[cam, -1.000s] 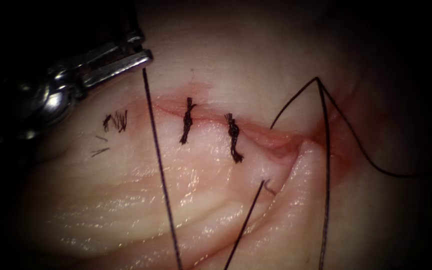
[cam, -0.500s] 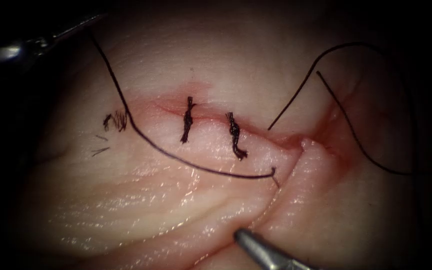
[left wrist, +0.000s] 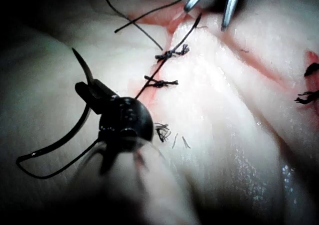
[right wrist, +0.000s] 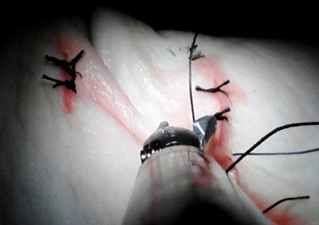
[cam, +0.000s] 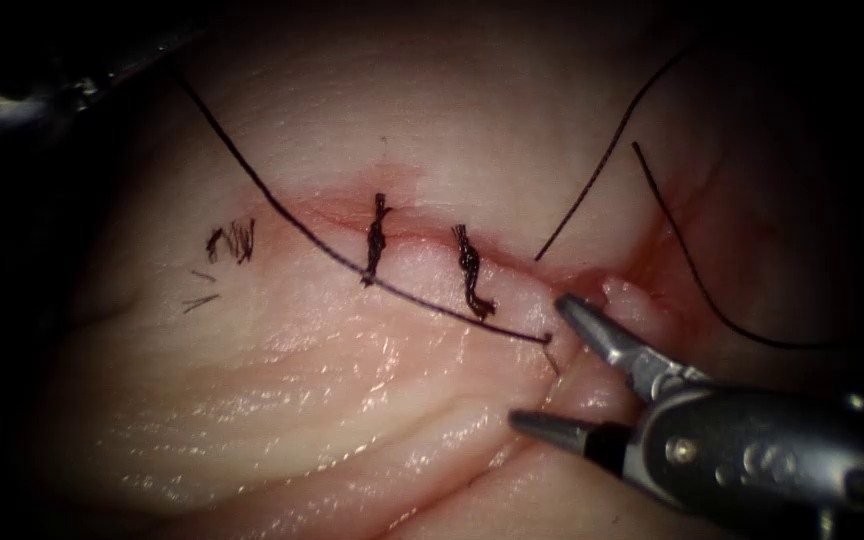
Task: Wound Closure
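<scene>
We see the right tool (cam: 552, 365) low right in the endoscope view, jaws spread wide and holding nothing, one tip just right of the thread's exit point, the other below it on the tissue (cam: 282, 400). The left tool (left wrist: 92, 91) sits far upper left in the endoscope view. In the left wrist view its jaws are clenched on the curved needle (left wrist: 75, 120) around mid-curve; the needle is clear of the tissue, its point up and its tail end sweeping down into a loop. The thread (cam: 352, 275) runs taut from the left tool down across the cut (cam: 422, 240), passing over the lower ends of the two knotted stitches (cam: 376, 240), and enters the tissue just left of the right tool's upper jaw. Loose thread strands lie on the right side of the cut. Red fluid (cam: 652, 270) marks the open end of the cut.
</scene>
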`<state>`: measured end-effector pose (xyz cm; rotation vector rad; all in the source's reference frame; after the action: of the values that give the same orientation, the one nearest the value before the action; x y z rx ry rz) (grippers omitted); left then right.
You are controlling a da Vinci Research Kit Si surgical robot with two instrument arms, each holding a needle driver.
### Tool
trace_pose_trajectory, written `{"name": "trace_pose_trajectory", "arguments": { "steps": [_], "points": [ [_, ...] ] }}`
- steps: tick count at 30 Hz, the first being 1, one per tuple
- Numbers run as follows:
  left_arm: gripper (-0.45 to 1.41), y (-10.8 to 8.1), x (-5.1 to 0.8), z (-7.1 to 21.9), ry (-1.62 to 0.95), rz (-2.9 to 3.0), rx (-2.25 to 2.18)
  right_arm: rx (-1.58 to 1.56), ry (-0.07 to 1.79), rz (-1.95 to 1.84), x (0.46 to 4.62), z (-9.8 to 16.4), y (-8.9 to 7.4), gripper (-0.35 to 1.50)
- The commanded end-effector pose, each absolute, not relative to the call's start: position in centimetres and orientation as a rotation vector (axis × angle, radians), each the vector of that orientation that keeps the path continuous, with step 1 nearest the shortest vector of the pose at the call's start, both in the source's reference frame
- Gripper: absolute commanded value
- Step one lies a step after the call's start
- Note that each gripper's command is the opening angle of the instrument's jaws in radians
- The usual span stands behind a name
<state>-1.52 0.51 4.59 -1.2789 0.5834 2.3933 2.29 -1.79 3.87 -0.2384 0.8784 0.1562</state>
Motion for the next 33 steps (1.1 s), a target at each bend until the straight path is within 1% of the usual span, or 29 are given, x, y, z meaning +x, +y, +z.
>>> {"name": "trace_pose_trajectory", "arguments": {
  "steps": [1,2,3,4,5,11,20,27,30,33],
  "points": [
    [-0.45,0.5,-1.58,4.6,0.583,2.394,-1.283,-0.236,0.869,0.156,2.38,4.0,-1.7,1.17],
    [-0.45,0.5,-1.58,4.6,0.582,2.394,-1.286,-0.236,0.862,0.154,2.39,4.1,-1.7,1.10],
    [-0.45,0.5,-1.58,4.6,0.579,2.397,-1.287,-0.235,0.858,0.151,2.40,4.1,-1.7,0.80],
    [-0.45,0.5,-1.58,4.6,0.579,2.397,-1.289,-0.218,0.851,0.139,2.39,4.1,-1.8,-0.29],
    [-0.45,0.5,-1.58,4.6,0.579,2.397,-1.288,-0.213,0.847,0.129,2.39,4.1,-1.8,-0.35],
    [-0.45,0.5,-1.61,4.6,0.574,2.402,-1.291,-0.257,0.883,0.167,2.38,3.7,-1.9,-0.35],
    [-0.45,0.5,-1.72,4.6,0.564,2.412,-1.296,-0.228,0.906,0.130,2.43,3.4,-2.2,-0.35],
    [-0.45,0.5,-1.79,4.6,0.557,2.417,-1.305,-0.118,0.941,0.080,2.71,2.9,-2.9,-0.35],
    [-0.45,0.5,-1.79,4.6,0.556,2.431,-1.301,-0.100,0.973,0.044,2.96,2.7,-3.3,-0.35],
    [-0.45,0.5,-1.79,4.6,0.556,2.431,-1.301,-0.092,0.985,0.033,2.99,2.6,-3.4,-0.35]
  ]
}}
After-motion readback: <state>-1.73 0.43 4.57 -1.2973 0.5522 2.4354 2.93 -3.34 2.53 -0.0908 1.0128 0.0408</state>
